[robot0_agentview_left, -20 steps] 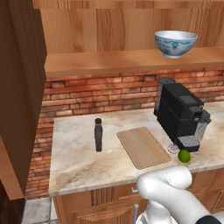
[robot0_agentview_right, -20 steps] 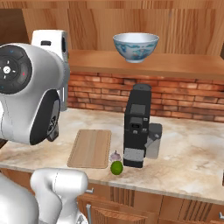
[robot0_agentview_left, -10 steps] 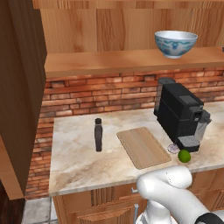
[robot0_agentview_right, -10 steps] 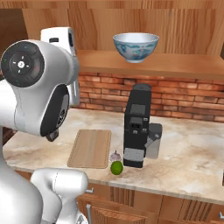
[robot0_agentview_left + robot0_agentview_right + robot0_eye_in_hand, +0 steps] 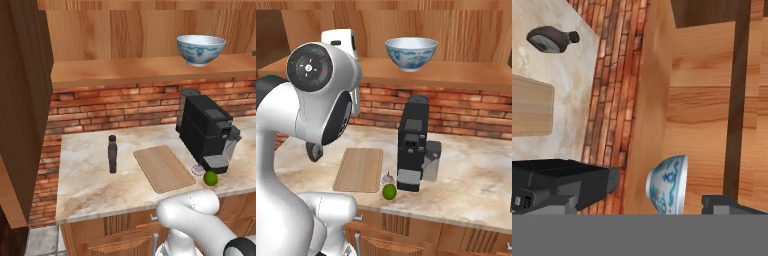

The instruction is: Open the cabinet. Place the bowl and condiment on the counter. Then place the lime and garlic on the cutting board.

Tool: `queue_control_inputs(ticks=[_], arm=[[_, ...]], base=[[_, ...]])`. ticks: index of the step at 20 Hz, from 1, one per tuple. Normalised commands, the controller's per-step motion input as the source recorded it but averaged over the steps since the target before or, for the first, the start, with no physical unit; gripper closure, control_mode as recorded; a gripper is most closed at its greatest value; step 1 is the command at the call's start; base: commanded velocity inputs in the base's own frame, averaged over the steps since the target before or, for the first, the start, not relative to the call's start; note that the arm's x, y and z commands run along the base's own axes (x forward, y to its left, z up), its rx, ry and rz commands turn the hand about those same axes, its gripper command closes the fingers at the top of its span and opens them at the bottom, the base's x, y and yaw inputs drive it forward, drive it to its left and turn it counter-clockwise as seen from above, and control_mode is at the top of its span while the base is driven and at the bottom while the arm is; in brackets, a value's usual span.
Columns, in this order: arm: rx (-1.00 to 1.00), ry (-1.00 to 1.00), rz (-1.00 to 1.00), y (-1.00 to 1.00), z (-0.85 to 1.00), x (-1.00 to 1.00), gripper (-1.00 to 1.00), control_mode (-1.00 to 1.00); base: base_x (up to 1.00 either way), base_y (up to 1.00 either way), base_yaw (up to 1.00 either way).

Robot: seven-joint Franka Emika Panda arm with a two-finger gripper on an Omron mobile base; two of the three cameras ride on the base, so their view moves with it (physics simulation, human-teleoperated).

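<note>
One thing remains up on the cabinet (image 5: 30, 100) shelf (image 5: 150, 70): the bowl (image 5: 667, 184), which sits just ahead of the tool (image 5: 637, 212) and a little off to one side in the hand view, lying sideways there because the hand is rolled. The tool is released, its jaws spread wide with nothing between them. The bottle (image 5: 113, 154) already stands on the counter (image 5: 90, 185), far below the tool, so the bowl is likely the step in hand. To do it well, I would centre the tool on the bowl's rim, so that one finger goes inside and one outside the wall, then pinch the rim firmly. Lift it clear of the shelf edge before drawing back. The coffee machine (image 5: 205, 132) stands right under the bowl, so carry the bowl sideways before lowering it. The lime (image 5: 210, 178) and garlic (image 5: 387, 177) wait beside the board (image 5: 163, 168).
</note>
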Motion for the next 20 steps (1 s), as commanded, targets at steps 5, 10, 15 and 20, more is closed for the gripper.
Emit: queue_control_inputs(ticks=[5,10,15,20], arm=[[0.0,0.0,0.0,-0.08,0.0,0.37,-1.0,-1.0],[-0.02,0.0,0.0,-0.09,0.0,0.37,-1.0,-1.0],[-0.03,0.0,0.0,-0.16,0.0,0.33,-1.0,-1.0],[-0.03,0.0,0.0,-0.14,0.0,0.31,-1.0,-1.0]], base=[[0.0,0.0,0.0],[0.0,0.0,0.0],[0.0,0.0,0.0],[0.0,0.0,0.0]])
